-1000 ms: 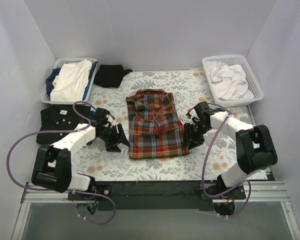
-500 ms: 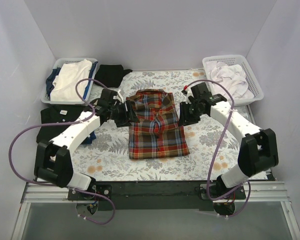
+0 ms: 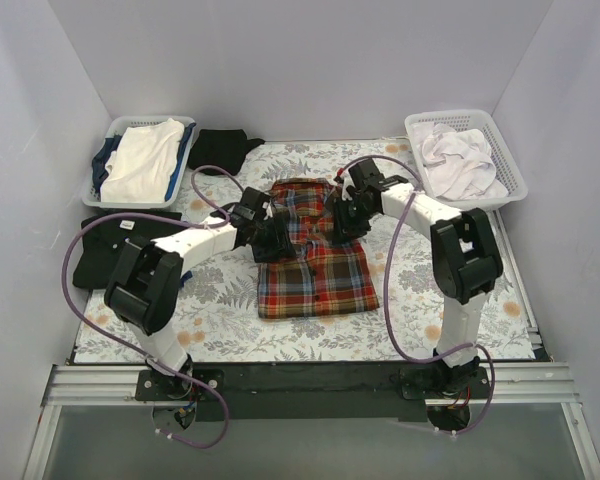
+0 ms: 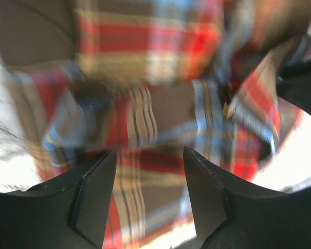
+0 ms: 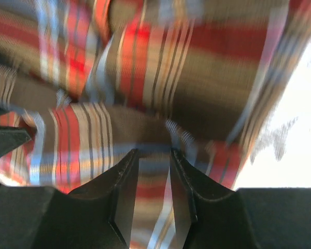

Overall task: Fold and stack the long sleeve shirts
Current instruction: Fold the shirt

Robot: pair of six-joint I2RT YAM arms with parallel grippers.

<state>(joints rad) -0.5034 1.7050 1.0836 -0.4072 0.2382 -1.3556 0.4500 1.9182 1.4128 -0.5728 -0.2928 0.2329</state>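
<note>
Soft red-orange tartan plaid shirt (image 3: 318, 275), folded into a flat rectangle, lies mid-table on the floral printed table cover (image 3: 220, 300); left gripper (image 3: 275, 243) and right gripper (image 3: 341, 220) hover over its collar end, both released, grasping nothing

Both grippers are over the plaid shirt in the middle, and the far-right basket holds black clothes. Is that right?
Not quite. The far-right basket holds white cloth, not black clothes; the top external view shows it. The left gripper and right gripper are indeed over the plaid shirt.
</note>
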